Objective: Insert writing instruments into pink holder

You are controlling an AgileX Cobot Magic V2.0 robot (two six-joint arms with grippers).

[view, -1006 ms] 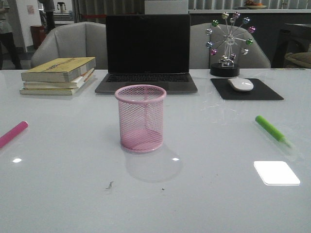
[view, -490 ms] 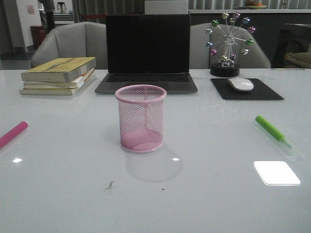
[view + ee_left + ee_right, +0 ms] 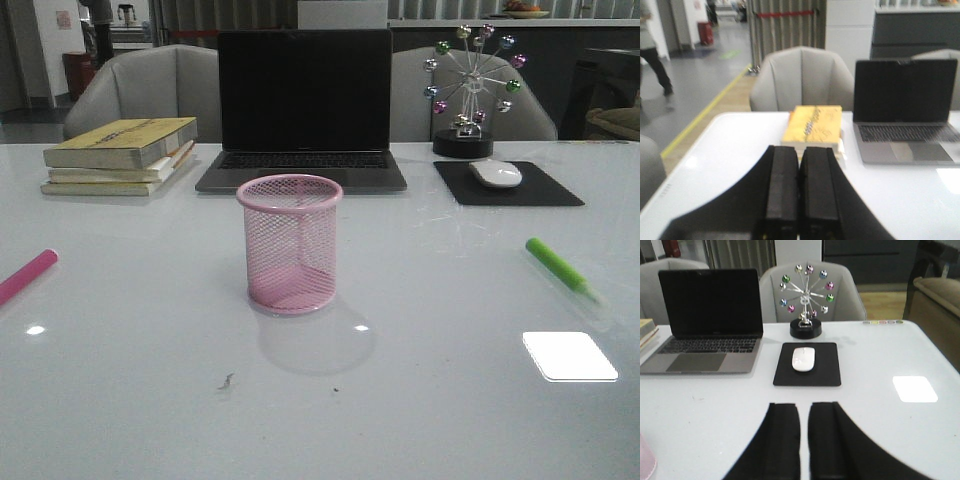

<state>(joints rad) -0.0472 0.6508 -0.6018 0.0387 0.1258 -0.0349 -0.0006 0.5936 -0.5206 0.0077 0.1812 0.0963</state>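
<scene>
The pink holder (image 3: 290,245), a wire-mesh cup, stands upright and empty at the table's middle. Its edge also shows in the right wrist view as the pink holder (image 3: 645,460). The magenta pen (image 3: 27,275) lies flat at the table's far left edge. The lime green pen (image 3: 560,268) lies flat on the right with its whitish end toward the front. Neither gripper appears in the front view. My left gripper (image 3: 800,148) has its fingers pressed together and holds nothing. My right gripper (image 3: 804,404) shows only a thin slit between its fingers and is empty.
An open laptop (image 3: 303,110) stands behind the cup. A stack of books (image 3: 120,155) lies at the back left. At the back right a white mouse (image 3: 495,174) rests on a black pad beside a Ferris-wheel ornament (image 3: 470,90). Chairs stand beyond the table.
Nothing on the table has moved. A person at the far left of the background has walked out of view.
</scene>
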